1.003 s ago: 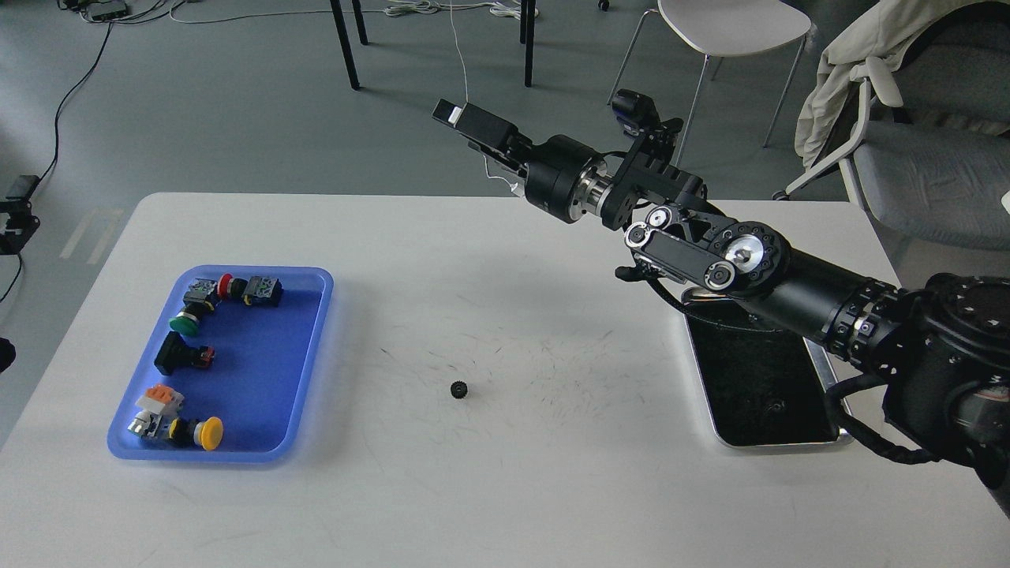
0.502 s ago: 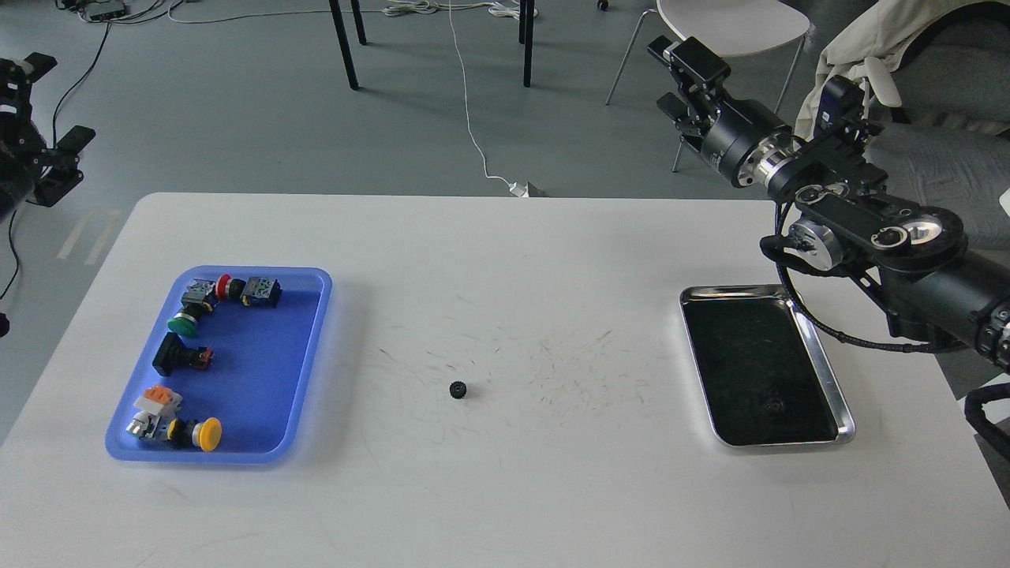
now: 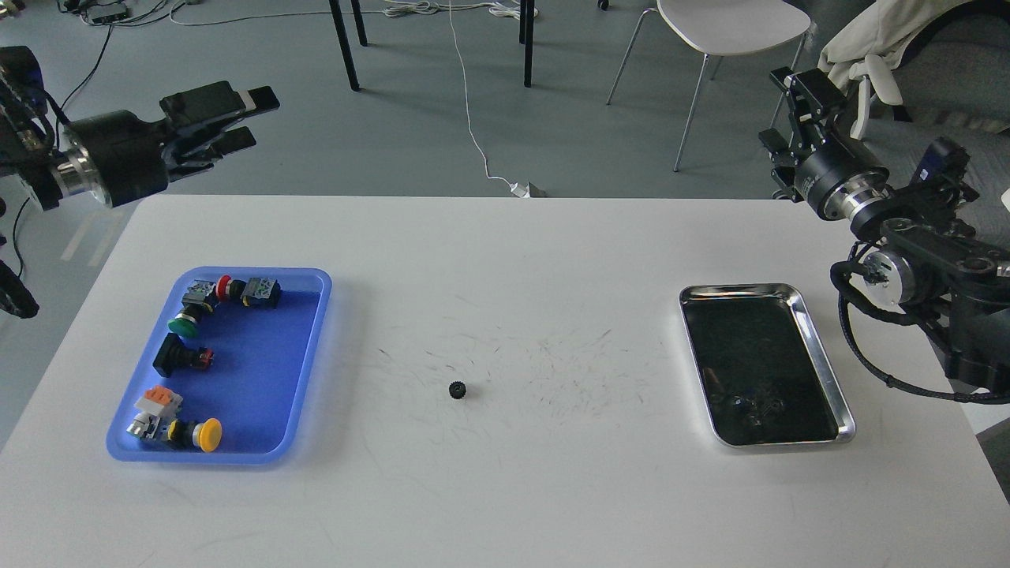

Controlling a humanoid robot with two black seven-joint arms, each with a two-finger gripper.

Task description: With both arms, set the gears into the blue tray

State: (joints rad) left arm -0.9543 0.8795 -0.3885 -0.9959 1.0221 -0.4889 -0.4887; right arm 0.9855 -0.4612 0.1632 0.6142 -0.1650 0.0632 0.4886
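Left gripper fingers apart, empty, hanging past the table's far-left edge. Right gripper: fingers apart, empty. Small black ring-shaped gear lies flat mid-table, hole up, no long axis, well apart from the rectangular blue plastic tray. Looks like pre-reach; next move needs a top-down pinch.

**One gear on the table, blue tray to its left**

A tiny black toothed gear with a centre hole lies flat on the white table, well apart from the blue tray. The tray, rectangular with rounded corners and a raised rim, sits flat near the table's left edge.
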